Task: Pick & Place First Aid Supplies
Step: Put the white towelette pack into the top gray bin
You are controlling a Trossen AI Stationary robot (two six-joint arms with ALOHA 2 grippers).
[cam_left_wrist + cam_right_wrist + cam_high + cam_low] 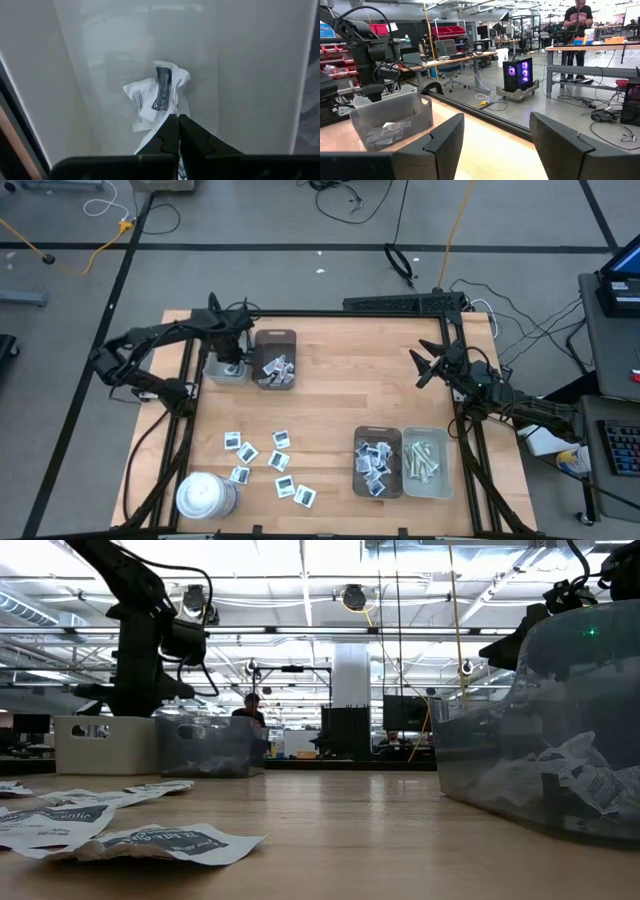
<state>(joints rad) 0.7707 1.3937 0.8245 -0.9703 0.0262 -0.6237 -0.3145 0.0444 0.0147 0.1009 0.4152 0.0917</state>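
My left gripper (pixel 178 119) points down into the white bin (pixel 226 370) at the table's far left and is shut on a crumpled white packet with dark print (pixel 157 92). In the low view the bin wall (pixel 105 745) hides its fingers. Several more flat packets (pixel 265 460) lie loose on the wood at the near left. The dark bin (pixel 275 360) beside the white one holds other packets. My right gripper (pixel 495 135) waits open and level at the far right (pixel 425 365), holding nothing. My left gripper pinches the crumpled packet by one edge (pixel 165 116) between its two shut fingertips, coming from above and pointing down. The packet is inside the white bin, below the fingers. Whether it rests on the bin's floor cannot be told.
A large white cylinder (pixel 205 495) stands at the near left corner. A brown tray (pixel 377 462) with packets and a grey tray (pixel 425 462) with pale strips sit at the near right. Bare wood lies in the table's middle. A person stands in the room beyond.
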